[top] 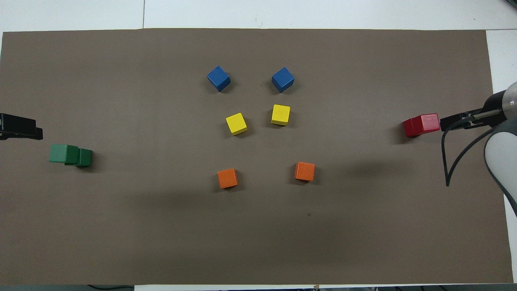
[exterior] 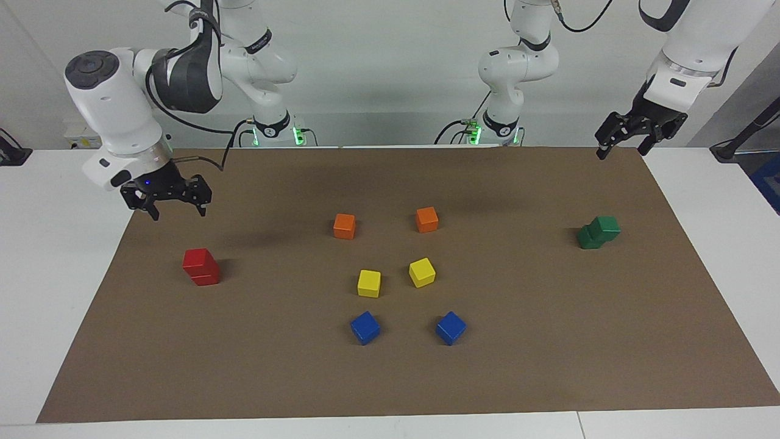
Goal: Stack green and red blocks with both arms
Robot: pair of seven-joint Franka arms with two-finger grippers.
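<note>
- Facing view: right gripper up in the air over the mat's right-arm end, fingers apart, nothing btwn them; red stack, two red blocks one on the other, sits on the mat below the gripper and well clear of it, not touched
- Left gripper raised over the mat's corner at the left-arm end, close to the robots; fingers apart, empty; green stack on the mat below it, well apart; top green block set askew on the lower one, overhanging
- Btwn the two grippers, mid-mat: orange pair, yellow pair, blue pair, each pair farther from the robots than the one before; all loose, none touched
- Overhead view: right gripper shows as a black tip just beside the red stack, toward the mat edge; fingers not readable here
- Left gripper a black bar at the frame edge, near the green stack; the stack's lighter top face sits offset from the darker base
- Orange, yellow, blue pairs lie mid-mat, well apart from both grippers
</note>
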